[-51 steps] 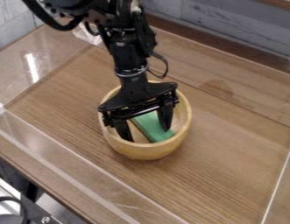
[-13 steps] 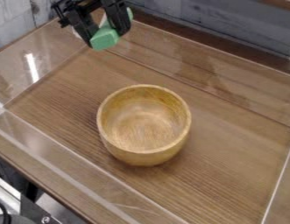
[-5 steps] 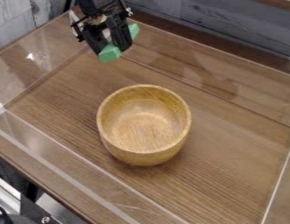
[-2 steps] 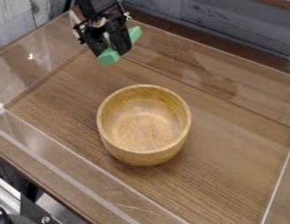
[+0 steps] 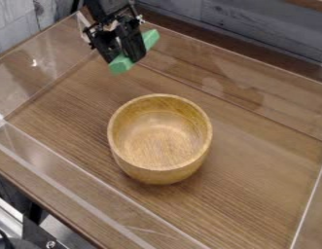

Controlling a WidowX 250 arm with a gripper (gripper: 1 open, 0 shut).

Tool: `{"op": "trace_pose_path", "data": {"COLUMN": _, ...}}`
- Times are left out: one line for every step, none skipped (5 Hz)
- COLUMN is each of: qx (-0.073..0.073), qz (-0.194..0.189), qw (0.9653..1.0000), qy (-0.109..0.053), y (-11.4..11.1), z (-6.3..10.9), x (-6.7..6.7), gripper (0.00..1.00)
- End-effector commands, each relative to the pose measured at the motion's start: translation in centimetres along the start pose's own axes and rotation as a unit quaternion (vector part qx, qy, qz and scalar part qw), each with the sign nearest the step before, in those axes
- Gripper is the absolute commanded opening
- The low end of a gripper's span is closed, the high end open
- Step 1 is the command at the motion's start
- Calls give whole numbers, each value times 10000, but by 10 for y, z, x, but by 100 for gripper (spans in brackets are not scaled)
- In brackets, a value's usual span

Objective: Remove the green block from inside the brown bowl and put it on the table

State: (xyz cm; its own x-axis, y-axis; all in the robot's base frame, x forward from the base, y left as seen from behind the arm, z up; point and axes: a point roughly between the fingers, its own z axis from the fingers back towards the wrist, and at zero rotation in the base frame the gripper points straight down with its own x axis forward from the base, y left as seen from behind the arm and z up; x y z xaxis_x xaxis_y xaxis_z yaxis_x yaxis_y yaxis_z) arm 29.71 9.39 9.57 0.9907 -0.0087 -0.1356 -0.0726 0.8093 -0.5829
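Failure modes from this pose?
The green block sits slanted in the gripper, so it might tip or land on edge at release. The dark fingers cover part of it, so a camera check of the grip may be unreliable. The brown bowl seems far enough off to avoid.

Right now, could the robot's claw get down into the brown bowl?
Probably yes: the bowl is empty and uncovered, with nothing above it. But the claw grips the green block, which would come along.
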Motion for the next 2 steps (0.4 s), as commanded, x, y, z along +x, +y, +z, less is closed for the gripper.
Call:
{"op": "trace_pose_path", "data": {"qx": 127, "qz": -375, "qw": 9991, "qy": -118, "y": -10, "z": 12, "x": 2, "gripper": 0}}
{"op": "trace_pose_path", "data": {"qx": 105, "qz": -485, "qw": 9987, "qy": -91, "y": -11, "z": 12, "x": 2, "gripper": 0}}
